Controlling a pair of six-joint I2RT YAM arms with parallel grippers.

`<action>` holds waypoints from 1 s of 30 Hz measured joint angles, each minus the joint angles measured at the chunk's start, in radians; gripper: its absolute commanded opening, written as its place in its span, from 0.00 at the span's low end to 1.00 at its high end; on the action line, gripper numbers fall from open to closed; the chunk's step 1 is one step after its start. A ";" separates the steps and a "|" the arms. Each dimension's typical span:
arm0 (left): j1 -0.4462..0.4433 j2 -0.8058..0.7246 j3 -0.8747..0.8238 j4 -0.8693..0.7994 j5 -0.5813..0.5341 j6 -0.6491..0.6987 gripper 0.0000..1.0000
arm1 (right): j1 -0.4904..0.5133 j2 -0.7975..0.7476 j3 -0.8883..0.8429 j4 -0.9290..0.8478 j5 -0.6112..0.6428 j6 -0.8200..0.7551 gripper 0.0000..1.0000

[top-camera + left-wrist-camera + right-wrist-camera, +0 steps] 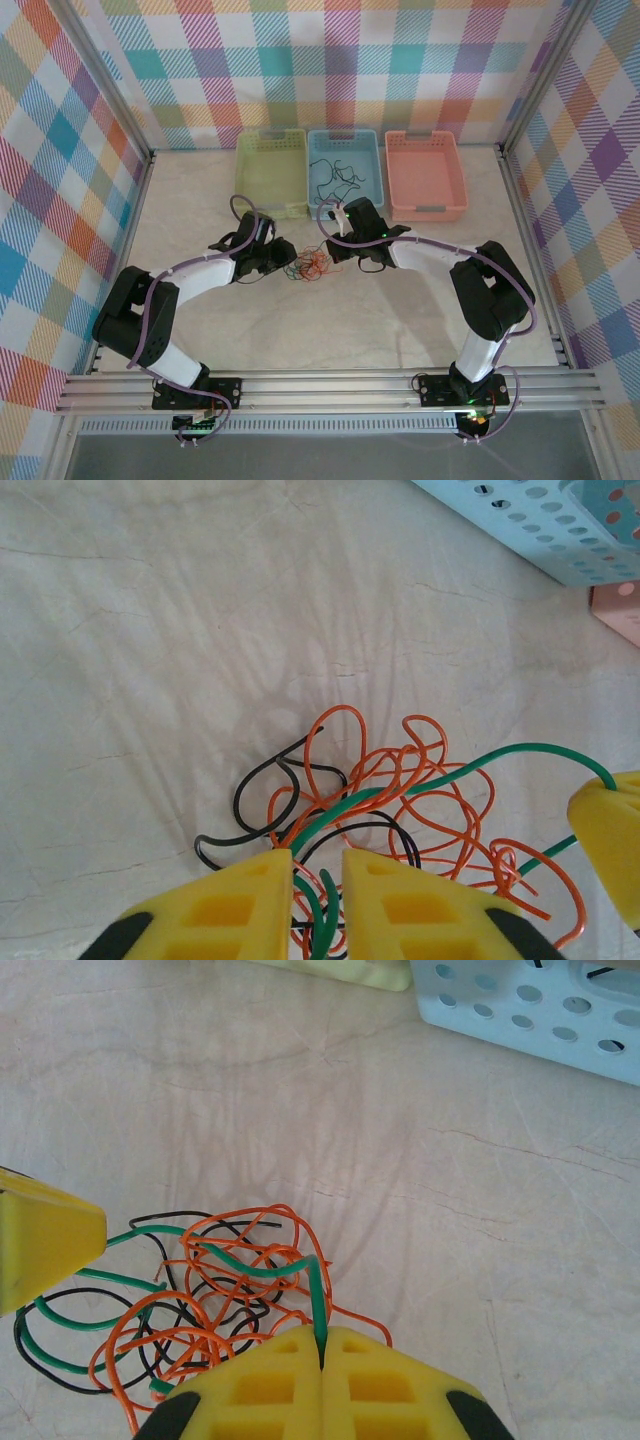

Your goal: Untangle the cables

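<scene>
The cables lie in a small tangle on the table between my two grippers. The tangle holds orange wires, black wires and a green wire. My left gripper sits at the tangle's left edge, jaws a narrow gap apart, with green and orange strands running through the gap. My right gripper is shut on the green wire, which rises out of the orange loops into its pads. In the top view the left gripper and the right gripper face each other across the bunch.
Three bins stand at the back: a yellow-green bin, a blue bin with black wires in it, and a pink bin. The blue bin's near wall is close behind the grippers. Checked walls close in the table.
</scene>
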 measured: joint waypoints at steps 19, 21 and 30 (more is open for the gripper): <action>0.000 0.002 0.005 0.000 0.003 0.000 0.17 | 0.005 0.000 0.000 0.000 0.010 0.000 0.00; 0.000 0.005 0.005 0.000 0.007 -0.001 0.21 | 0.005 0.000 0.000 0.000 0.014 0.000 0.00; 0.000 0.016 0.011 -0.001 0.014 0.001 0.32 | 0.005 0.000 0.003 -0.010 0.068 0.001 0.00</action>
